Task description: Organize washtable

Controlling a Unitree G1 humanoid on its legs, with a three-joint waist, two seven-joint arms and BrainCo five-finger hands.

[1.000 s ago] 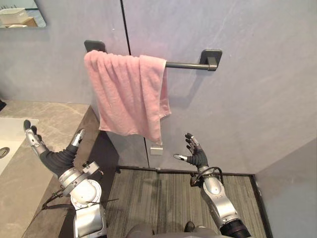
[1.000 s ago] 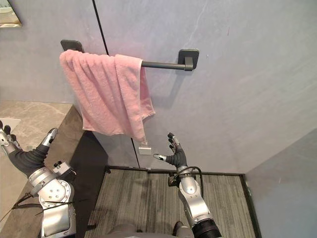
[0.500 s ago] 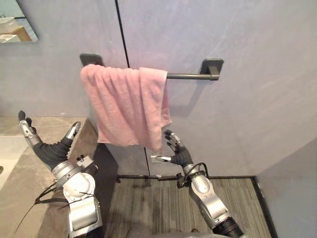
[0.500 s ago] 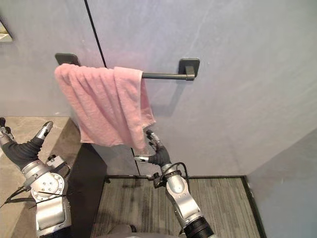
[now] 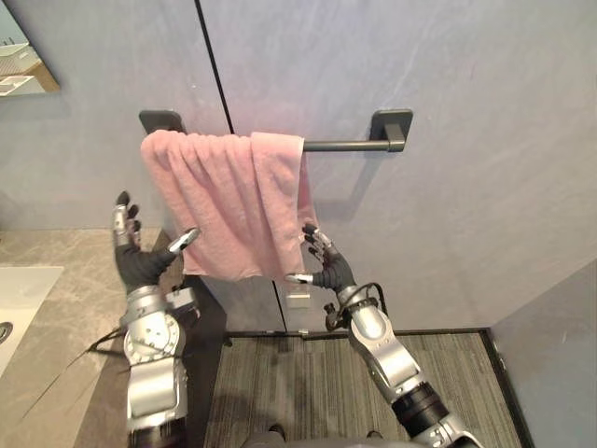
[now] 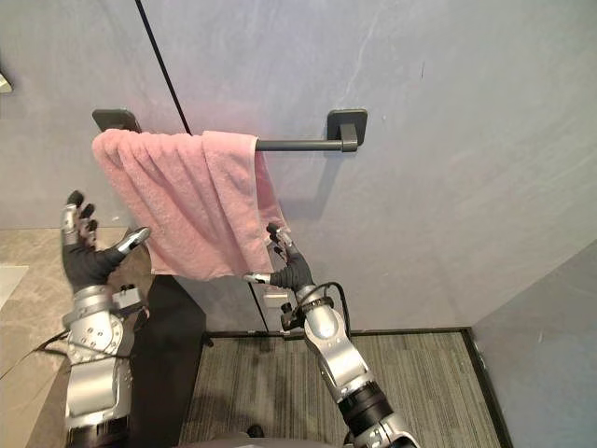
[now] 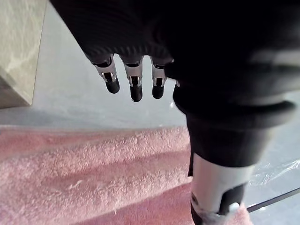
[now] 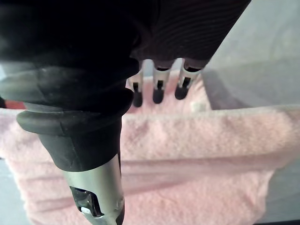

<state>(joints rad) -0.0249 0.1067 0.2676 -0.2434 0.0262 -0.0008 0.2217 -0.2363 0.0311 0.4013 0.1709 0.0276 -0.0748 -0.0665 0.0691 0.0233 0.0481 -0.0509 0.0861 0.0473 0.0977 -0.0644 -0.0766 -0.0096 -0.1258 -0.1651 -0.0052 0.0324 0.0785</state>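
Note:
A pink towel [image 5: 233,201] hangs bunched over the left part of a dark wall bar [image 5: 340,145]. My left hand [image 5: 135,257] is raised beside the towel's lower left edge, open, fingers spread, with the thumb pointing at the cloth. My right hand [image 5: 326,266] is up at the towel's lower right corner, open too, fingers straight. Whether it touches the cloth I cannot tell. In the left wrist view the towel [image 7: 93,183] lies past straight fingertips [image 7: 136,89]. The right wrist view has the towel [image 8: 197,150] just beyond the fingertips [image 8: 157,91].
A stone washtable [image 5: 56,308] with a white sink [image 5: 19,289] lies at the lower left, and a mirror corner [image 5: 23,56] sits above it. A small metal fitting [image 5: 297,299] is on the wall under the towel. Grey striped floor [image 5: 308,373] runs below.
Both hands have risen to the towel: the left from over the washtable to its left edge, the right from low by the wall to its lower right corner. The camera has shifted.

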